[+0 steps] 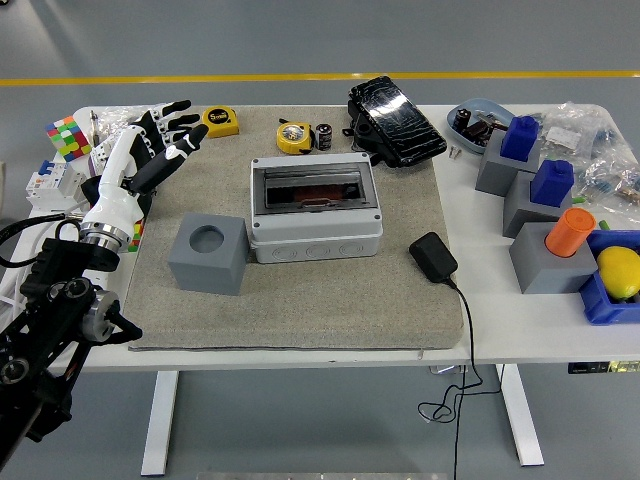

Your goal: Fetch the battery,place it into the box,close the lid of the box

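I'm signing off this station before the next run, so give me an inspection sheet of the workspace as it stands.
Surface: white table with a grey mat across its middle.
Job's things: grey box on the mat, lid shut; battery standing at the mat's far edge.
Clutter: grey block, two tape measures, black case, cubes, blue bin with a lemon.
Grippers: left hand open and empty, raised over the table's left side; right hand not in view.
Cables: black adapter, its cord hanging off the front; white power strip at left.
Surroundings: grey floor, yellow line.
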`<act>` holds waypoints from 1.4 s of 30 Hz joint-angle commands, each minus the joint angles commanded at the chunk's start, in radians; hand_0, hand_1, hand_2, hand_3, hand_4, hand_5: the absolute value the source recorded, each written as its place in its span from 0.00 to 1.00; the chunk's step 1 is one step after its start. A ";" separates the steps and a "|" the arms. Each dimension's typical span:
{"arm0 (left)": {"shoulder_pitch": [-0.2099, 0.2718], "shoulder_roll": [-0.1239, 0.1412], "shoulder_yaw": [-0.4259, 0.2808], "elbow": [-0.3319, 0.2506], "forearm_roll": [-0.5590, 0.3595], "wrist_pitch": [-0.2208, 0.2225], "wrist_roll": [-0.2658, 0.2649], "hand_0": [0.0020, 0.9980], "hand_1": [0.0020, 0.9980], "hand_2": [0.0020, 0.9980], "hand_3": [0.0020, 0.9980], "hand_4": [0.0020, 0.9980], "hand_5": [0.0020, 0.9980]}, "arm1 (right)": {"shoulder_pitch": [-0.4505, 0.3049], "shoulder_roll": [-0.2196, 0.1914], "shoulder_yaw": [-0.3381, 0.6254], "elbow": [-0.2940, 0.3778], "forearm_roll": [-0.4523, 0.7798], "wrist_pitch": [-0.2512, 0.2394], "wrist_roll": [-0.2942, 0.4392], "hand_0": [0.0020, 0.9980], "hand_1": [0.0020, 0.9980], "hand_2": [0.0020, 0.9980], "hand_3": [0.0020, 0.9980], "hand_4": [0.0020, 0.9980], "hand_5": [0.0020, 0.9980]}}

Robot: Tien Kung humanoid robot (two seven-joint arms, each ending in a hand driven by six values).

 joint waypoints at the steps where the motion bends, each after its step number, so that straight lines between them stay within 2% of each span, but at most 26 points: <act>1: 0.003 -0.004 -0.009 -0.002 0.004 0.000 0.001 0.54 0.65 0.67 0.72 1.00 0.42 | 0.001 0.001 -0.001 0.000 0.000 0.000 0.000 0.55 0.60 0.59 0.54 0.92 0.49; 6: 0.008 -0.013 -0.051 0.009 0.018 -0.006 0.004 0.52 0.65 0.67 0.72 1.00 0.41 | 0.004 0.001 -0.005 0.000 0.001 0.000 0.000 0.55 0.60 0.59 0.54 0.92 0.49; 14: 0.016 -0.002 -0.092 0.031 0.034 -0.012 0.005 0.52 0.64 0.67 0.71 1.00 0.40 | 0.002 -0.001 -0.006 -0.001 0.003 0.000 -0.002 0.55 0.60 0.59 0.54 0.92 0.49; 20: 0.030 -0.015 -0.125 0.046 0.048 -0.014 0.008 0.52 0.64 0.66 0.70 1.00 0.39 | -0.004 0.001 0.001 0.001 0.001 0.000 -0.001 0.55 0.60 0.59 0.55 0.92 0.49; 42: 0.039 -0.017 -0.130 0.037 0.065 -0.019 0.020 0.52 0.64 0.66 0.69 0.98 0.37 | -0.007 0.008 0.012 -0.001 0.002 0.001 -0.001 0.55 0.60 0.59 0.54 0.92 0.49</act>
